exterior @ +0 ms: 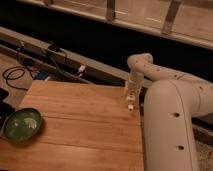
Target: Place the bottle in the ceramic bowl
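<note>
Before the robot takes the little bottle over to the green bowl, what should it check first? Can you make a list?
1. Bottle at the tool, by the table's right edge: ok.
2. Bottle held firmly: cannot tell.
3. Ceramic bowl upright and empty, at the table's near left: ok.
4. Tabletop between tool and bowl free of things: ok.
5. Tool above the bowl: not ok, it is far off to the bowl's right.
</note>
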`<state>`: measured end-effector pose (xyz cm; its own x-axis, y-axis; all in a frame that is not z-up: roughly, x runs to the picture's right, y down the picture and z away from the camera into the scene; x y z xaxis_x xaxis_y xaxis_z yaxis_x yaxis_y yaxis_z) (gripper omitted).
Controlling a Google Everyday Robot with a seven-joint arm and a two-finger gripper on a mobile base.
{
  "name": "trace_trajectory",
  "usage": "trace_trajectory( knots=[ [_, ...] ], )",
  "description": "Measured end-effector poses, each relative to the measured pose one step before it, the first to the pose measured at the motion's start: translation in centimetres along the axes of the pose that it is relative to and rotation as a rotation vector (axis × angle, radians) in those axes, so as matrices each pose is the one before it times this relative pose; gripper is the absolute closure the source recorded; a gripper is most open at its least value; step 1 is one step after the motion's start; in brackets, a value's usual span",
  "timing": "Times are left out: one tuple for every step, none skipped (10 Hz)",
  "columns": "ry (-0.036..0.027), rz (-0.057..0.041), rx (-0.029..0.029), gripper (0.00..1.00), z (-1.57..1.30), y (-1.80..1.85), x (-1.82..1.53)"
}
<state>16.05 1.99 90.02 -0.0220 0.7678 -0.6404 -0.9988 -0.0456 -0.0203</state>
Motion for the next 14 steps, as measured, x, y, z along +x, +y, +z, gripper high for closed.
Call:
trace_trajectory(
  knots=[
    [-0.02071,-0.03813,-0.00393,1.0,-1.573,1.42,-0.449],
    [-0.02407,-0.05477,-0.0074,1.0,-1.637,2.205,-0.663],
    [-0.01973,-0.07138,-0.01451,1.0,-1.298,3.102,-0.834],
    [-0.01031,-0.05646,-0.012,1.0,-0.555,2.389,-0.659],
    [-0.00362,-0.05113,-0.01025,1.0,-0.181,2.157,-0.442],
    [0.00476,-0.07708,-0.01765,1.0,0.084,3.885,-0.329],
    [-0.00292,-0.0144,-0.00721,1.0,0.068,0.885,-0.194],
    [0.00291,0.00101,0.00755,1.0,-0.018,-0.363,0.124],
    [0.00325,0.00239,0.00059,1.0,-0.048,-0.159,0.15],
    [-0.00005,0.00201,-0.00059,1.0,0.019,-0.098,0.042],
    [-0.00049,-0.00337,-0.00053,1.0,0.019,0.238,-0.106],
    [-0.0008,0.00038,-0.00017,1.0,-0.022,-0.019,-0.009],
    [0.0004,0.00137,-0.00002,1.0,0.038,-0.087,0.044],
    [-0.0007,0.00135,-0.00014,1.0,-0.04,-0.081,0.017]
  ],
)
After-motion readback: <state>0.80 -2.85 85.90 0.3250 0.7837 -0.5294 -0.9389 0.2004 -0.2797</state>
